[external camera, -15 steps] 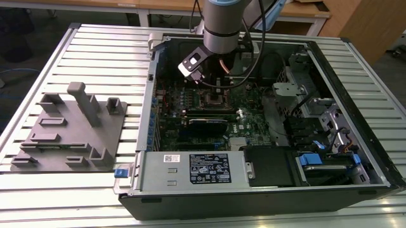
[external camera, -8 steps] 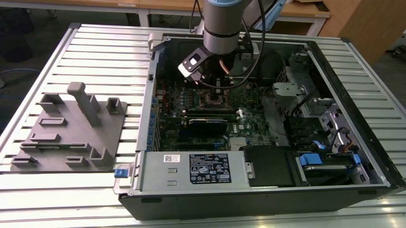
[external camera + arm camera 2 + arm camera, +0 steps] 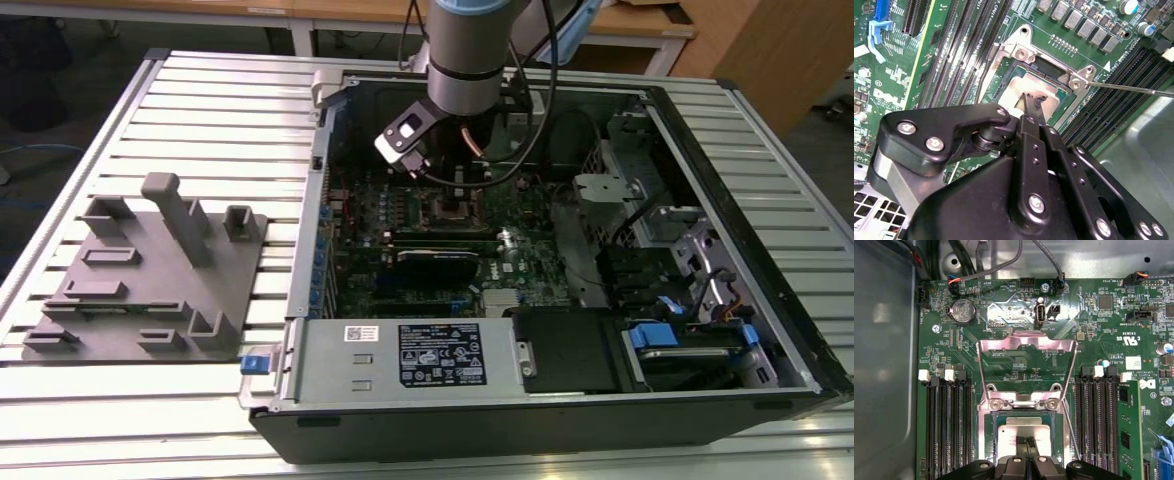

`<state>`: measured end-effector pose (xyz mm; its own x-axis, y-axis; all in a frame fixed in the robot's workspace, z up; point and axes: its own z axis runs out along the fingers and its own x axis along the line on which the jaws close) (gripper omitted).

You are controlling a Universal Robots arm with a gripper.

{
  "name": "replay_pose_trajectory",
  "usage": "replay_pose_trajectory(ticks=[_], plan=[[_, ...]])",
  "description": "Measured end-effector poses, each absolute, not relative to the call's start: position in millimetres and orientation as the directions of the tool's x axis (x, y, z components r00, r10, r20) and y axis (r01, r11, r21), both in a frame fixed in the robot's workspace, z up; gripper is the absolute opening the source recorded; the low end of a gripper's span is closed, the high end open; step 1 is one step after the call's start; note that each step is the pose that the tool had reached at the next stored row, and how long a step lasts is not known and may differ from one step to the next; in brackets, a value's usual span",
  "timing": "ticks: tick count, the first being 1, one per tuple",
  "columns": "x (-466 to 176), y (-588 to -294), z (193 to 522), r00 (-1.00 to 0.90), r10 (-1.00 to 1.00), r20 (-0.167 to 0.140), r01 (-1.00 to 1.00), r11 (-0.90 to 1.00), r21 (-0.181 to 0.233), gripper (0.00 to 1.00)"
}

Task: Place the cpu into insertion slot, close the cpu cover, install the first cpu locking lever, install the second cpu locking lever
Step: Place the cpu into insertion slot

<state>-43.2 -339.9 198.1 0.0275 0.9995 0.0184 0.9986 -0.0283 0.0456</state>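
The cpu [image 3: 1015, 431] lies flat, pale silver, inside the insertion slot [image 3: 994, 440], whose dark rim [image 3: 1050, 71] shows around it in both wrist views. My gripper [image 3: 1026, 442] is directly above the cpu [image 3: 1015, 90], its two black fingertips [image 3: 1029, 102] pressed together over the chip's middle with nothing between them. I cannot tell whether they touch the chip. The cpu cover [image 3: 1026, 344] stands swung up from its hinge beyond the slot, window open. A thin locking lever [image 3: 1134, 88] sticks out sideways, unlatched. In the exterior view the gripper [image 3: 451, 188] hangs over the slot [image 3: 454, 207] inside the computer case.
Long black memory slots [image 3: 946, 425] run along both sides of the socket. Cables [image 3: 527, 150] hang near the arm. The case walls [image 3: 747, 240] enclose the board. A grey fixture block [image 3: 147, 270] sits on the slatted table at the exterior view's left.
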Motion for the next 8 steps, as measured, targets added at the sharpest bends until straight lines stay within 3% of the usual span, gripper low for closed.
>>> replay_pose_trajectory(ticks=[8], plan=[[-43.3, -340.0, 197.0, 0.028, 0.999, 0.018, 0.999, -0.028, 0.045, 0.1]])
